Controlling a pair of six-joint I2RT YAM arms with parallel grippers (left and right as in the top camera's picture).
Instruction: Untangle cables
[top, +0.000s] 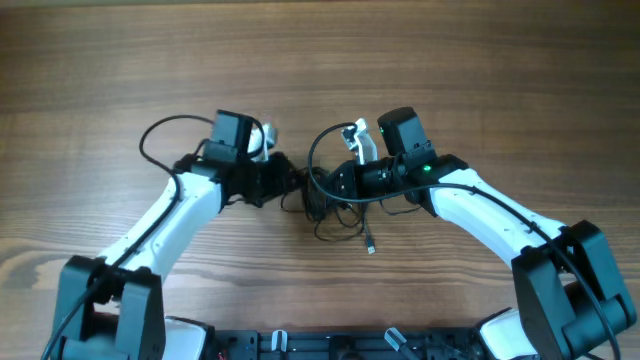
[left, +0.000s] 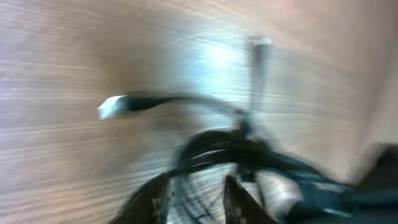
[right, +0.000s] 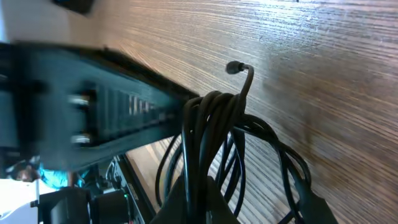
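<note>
On the wooden table (top: 320, 60), about midway between its left and right edges, the left gripper (top: 287, 181) reaches into the cables (top: 322, 205). Its wrist view is too smeared to tell whether its jaws are apart or closed. The right gripper (top: 328, 186) is nearly shut, with a bunch of loops at its jaws. Pulling from here would likely tighten the knot or drag the entire bundle along. The loose plug end (top: 370, 247) toward the near edge could also snag in a loop.
</note>
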